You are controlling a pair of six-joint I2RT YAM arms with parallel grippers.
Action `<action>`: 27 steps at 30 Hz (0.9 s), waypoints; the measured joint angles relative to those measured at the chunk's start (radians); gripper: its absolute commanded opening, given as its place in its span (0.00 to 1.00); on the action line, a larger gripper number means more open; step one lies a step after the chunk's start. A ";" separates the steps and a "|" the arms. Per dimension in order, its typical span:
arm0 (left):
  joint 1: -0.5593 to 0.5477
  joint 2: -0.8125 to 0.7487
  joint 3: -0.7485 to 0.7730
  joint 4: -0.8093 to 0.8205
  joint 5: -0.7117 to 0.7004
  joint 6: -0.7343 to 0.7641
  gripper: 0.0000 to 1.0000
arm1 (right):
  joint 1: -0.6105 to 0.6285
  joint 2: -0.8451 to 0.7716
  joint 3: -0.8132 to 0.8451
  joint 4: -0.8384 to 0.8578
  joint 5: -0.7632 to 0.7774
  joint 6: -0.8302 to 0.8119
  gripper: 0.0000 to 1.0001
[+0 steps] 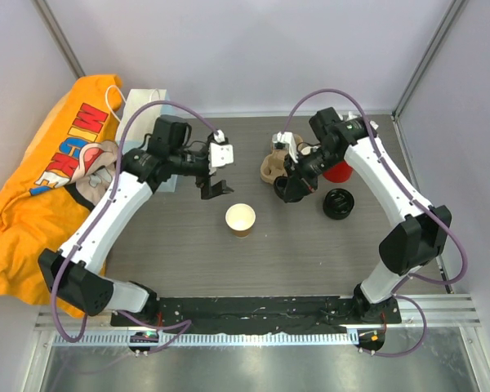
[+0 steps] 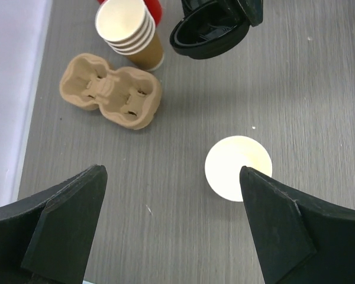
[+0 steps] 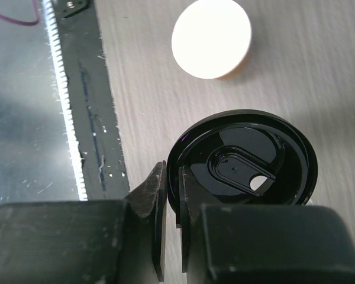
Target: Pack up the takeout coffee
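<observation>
**A:** So, where's the coffee sitting, and what's around it?

**B:** Nearest the arm bases, the takeout cup (image 1: 240, 219) stands upright on the grey counter (image 1: 188, 261), roughly mid-way across, with no lid on and nothing touching it. The left tool (image 1: 218, 173) hangs just behind it and a bit left, jaws spread wide with nothing in them. The right tool (image 3: 173, 198) is behind and right of the cup, pinched onto the rim of a black lid (image 3: 242, 160) that it holds at a tilt.

**A:** Anything in the way?

**B:** Not right next to the cup. Off to its right, a pile of loose lids (image 1: 338, 203) sits near the right arm. Further back there's a two-slot pulp carrier (image 2: 112, 92), with a stack of brown cups (image 2: 129, 29) just beside it and a red cup (image 1: 340, 171) to the right of that. An orange printed cloth (image 1: 41, 188) is heaped along the left side, partly under the left arm. A white bag (image 1: 143, 102) stands at the back left.

**A:** What can't you make out?

**B:** The cup's inside is blown out white in both wrist views, so I can't tell if there's liquid in it. From above, the right arm covers the cup stack, part of the carrier and half the red cup. The fingers hide a bit of the lid's rim.
</observation>
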 measured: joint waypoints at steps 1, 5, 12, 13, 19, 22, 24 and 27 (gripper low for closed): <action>-0.011 0.005 0.003 -0.012 -0.009 0.012 1.00 | 0.011 0.001 0.001 -0.001 -0.003 0.001 0.13; -0.052 0.022 0.016 -0.068 -0.060 0.079 1.00 | 0.049 0.002 0.006 -0.011 -0.007 0.005 0.13; -0.056 0.017 0.095 -0.158 -0.115 0.219 1.00 | 0.048 0.000 0.022 -0.014 -0.026 0.010 0.13; -0.056 0.008 0.096 -0.153 -0.116 0.251 1.00 | 0.048 0.000 0.024 -0.015 -0.032 0.010 0.13; -0.100 -0.136 -0.102 -0.016 -0.090 0.478 1.00 | 0.048 -0.040 0.028 -0.015 -0.088 0.002 0.13; -0.151 -0.158 -0.191 0.068 -0.040 0.559 1.00 | 0.048 -0.101 0.023 -0.014 -0.116 -0.017 0.13; -0.180 -0.133 -0.205 0.121 -0.020 0.568 1.00 | 0.049 -0.146 0.011 -0.015 -0.133 -0.030 0.13; -0.224 -0.058 -0.184 0.216 0.008 0.539 1.00 | 0.055 -0.214 -0.025 -0.016 -0.150 -0.061 0.13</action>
